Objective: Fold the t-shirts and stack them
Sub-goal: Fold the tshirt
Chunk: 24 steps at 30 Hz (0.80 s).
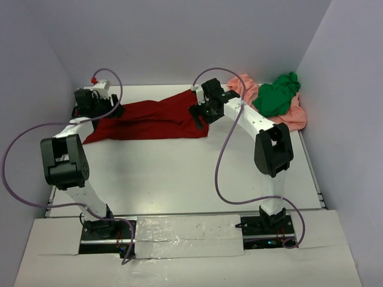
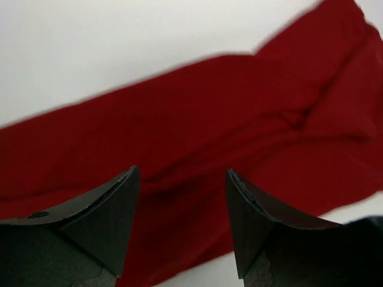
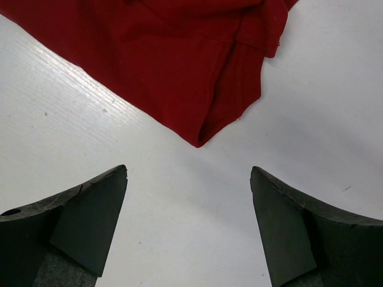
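Note:
The dark red t-shirt (image 1: pixel 149 119) lies stretched out across the far middle of the table. It fills the left wrist view (image 2: pixel 197 119), and one corner of it shows in the right wrist view (image 3: pixel 179 66). My left gripper (image 1: pixel 114 111) is open above the shirt's left end, with red cloth showing between its fingertips (image 2: pixel 182 191). My right gripper (image 1: pixel 200 116) is open over bare table just short of the shirt's right corner (image 3: pixel 188 179). The green t-shirt (image 1: pixel 276 94) lies bunched on the salmon-pink t-shirt (image 1: pixel 293 116) at the far right.
The white table (image 1: pixel 191 173) is walled in by grey panels at the left, back and right. Purple cables (image 1: pixel 221 161) loop from both arms down to their bases at the near edge.

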{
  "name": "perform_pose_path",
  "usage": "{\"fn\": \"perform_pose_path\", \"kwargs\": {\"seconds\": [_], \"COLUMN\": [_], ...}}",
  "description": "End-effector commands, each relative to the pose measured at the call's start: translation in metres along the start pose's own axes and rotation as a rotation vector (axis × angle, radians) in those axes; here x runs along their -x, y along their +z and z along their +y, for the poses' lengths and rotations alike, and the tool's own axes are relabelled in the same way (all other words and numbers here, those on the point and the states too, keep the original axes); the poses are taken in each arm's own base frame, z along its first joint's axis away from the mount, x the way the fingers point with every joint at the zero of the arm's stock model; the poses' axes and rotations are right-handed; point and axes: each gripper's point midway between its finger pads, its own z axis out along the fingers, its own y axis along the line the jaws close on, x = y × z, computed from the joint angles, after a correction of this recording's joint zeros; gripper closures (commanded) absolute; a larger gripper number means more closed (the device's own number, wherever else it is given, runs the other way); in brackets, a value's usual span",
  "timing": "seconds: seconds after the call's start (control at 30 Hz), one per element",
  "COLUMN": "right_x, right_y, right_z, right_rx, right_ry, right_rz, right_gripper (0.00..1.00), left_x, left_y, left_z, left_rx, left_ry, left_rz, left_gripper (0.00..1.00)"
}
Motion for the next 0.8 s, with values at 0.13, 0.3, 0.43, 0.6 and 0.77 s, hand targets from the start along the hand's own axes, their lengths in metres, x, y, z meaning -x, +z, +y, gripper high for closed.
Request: {"fn": "perform_pose_path", "kwargs": {"seconds": [0.13,0.3,0.43,0.6,0.77], "right_x": [0.012,0.010,0.011,0.005,0.008], "right_y": [-0.006,-0.005,-0.006,-0.002,-0.004], "right_z": [0.006,0.006,0.007,0.007,0.006], "right_rx": [0.013,0.012,0.017,0.020,0.017], "right_ry": [-0.020,-0.023,-0.025,-0.029,-0.037], "right_rz": [-0.040,-0.036,-0.041,-0.024,-0.027], "right_gripper": [0.09,0.09,0.09,0.09,0.09], "left_x": [-0.062,-0.052,-0.053,-0.019,0.007], "left_y": [0.027,0.040,0.050,0.058,0.070], "left_z": [-0.035,-0.057,-0.073,-0.081,-0.068], "left_rx": [-0.133,-0.186,-0.200,-0.164,-0.145], "left_ry": [-0.012,0.018,0.125,0.386,0.672], "left_rz": [0.187,0.192,0.244,0.218,0.250], "left_gripper": [0.32,0.25,0.25,0.25,0.21]}}
